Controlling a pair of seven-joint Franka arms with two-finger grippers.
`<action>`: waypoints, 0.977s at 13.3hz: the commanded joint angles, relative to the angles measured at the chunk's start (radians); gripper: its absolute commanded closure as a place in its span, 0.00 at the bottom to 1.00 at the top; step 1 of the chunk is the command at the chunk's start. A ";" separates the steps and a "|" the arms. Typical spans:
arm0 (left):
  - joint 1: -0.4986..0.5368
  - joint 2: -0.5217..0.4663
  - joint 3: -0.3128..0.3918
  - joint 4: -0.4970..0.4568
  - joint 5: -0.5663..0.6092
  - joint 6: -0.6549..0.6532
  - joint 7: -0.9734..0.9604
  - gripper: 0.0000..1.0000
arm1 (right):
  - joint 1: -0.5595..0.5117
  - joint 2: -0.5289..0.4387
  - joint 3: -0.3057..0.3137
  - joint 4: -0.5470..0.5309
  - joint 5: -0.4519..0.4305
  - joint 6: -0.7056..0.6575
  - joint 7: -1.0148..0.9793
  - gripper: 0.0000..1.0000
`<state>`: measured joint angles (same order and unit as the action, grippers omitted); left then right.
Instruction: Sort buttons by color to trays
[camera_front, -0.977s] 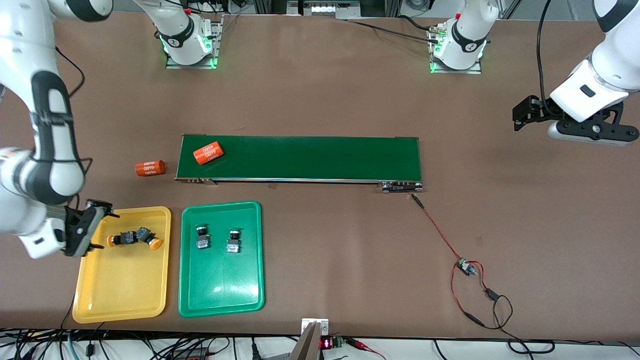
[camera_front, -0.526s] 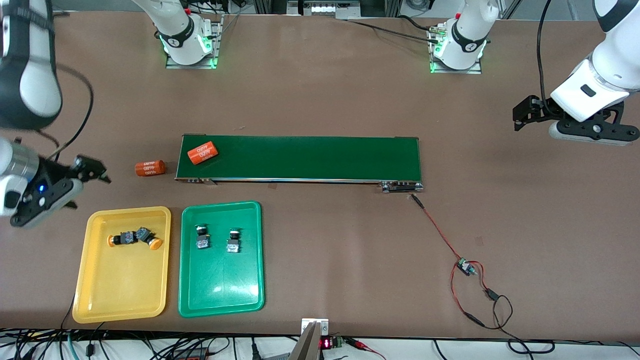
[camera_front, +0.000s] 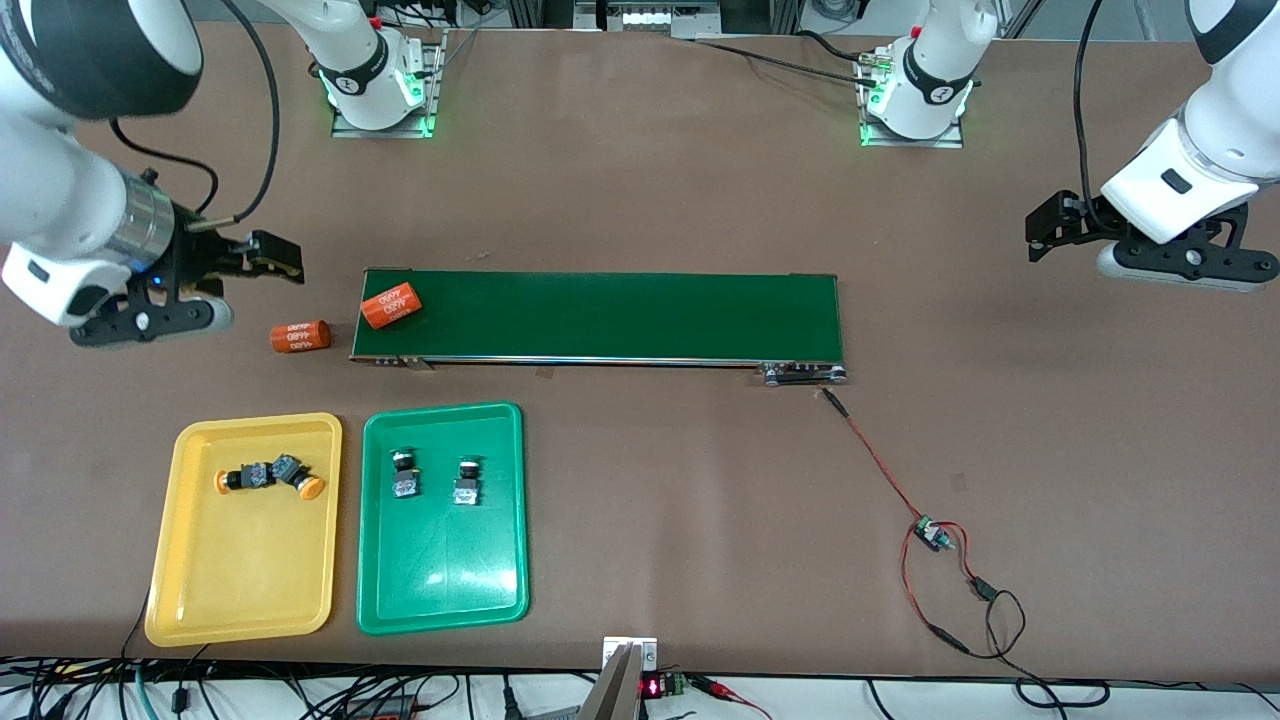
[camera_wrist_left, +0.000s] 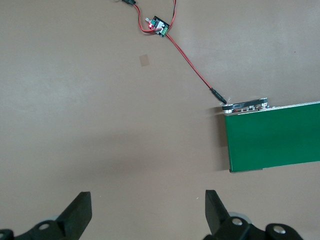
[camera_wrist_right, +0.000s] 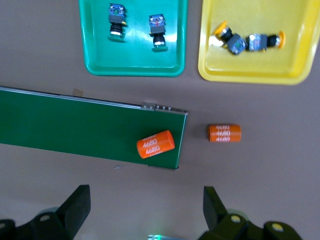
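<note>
Two orange-capped buttons (camera_front: 240, 479) (camera_front: 297, 476) lie touching in the yellow tray (camera_front: 240, 570). Two green-capped buttons (camera_front: 404, 472) (camera_front: 467, 480) stand apart in the green tray (camera_front: 440, 570). The right wrist view shows the green pair (camera_wrist_right: 116, 20) (camera_wrist_right: 157, 30) in the green tray (camera_wrist_right: 135, 57) and the orange pair (camera_wrist_right: 227, 36) (camera_wrist_right: 265, 41) in the yellow tray (camera_wrist_right: 250, 67). My right gripper (camera_front: 272, 258) (camera_wrist_right: 145, 210) is open and empty, over bare table beside the conveyor's end. My left gripper (camera_front: 1045, 228) (camera_wrist_left: 147, 212) is open and empty and waits over bare table at the left arm's end.
A long dark-green conveyor belt (camera_front: 620, 315) (camera_wrist_left: 270, 135) lies between the trays and the robot bases. One orange "4680" cylinder (camera_front: 391, 306) (camera_wrist_right: 155, 144) rests on its end nearest the right arm; another (camera_front: 300, 336) (camera_wrist_right: 224, 133) lies on the table beside it. A red wire with a small board (camera_front: 932, 535) (camera_wrist_left: 159, 26) trails from the belt's other end.
My right gripper has left the yellow tray and moved up toward the robot bases, now beside the conveyor's end. The cylinder on the belt has shifted toward the right arm's end.
</note>
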<state>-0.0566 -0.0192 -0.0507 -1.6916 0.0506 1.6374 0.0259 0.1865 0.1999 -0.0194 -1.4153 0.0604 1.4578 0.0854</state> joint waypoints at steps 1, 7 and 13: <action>-0.002 0.001 0.002 0.018 -0.017 -0.021 0.003 0.00 | -0.021 -0.054 -0.051 -0.020 -0.010 -0.039 0.047 0.00; -0.002 0.001 0.002 0.018 -0.017 -0.021 0.003 0.00 | -0.121 -0.100 -0.143 -0.069 -0.024 -0.027 -0.062 0.00; -0.003 0.001 -0.003 0.021 -0.015 -0.019 -0.001 0.00 | -0.090 -0.206 -0.128 -0.206 -0.040 0.087 -0.122 0.00</action>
<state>-0.0567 -0.0192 -0.0513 -1.6914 0.0506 1.6374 0.0259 0.0922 0.0698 -0.1521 -1.5264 0.0388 1.4940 -0.0096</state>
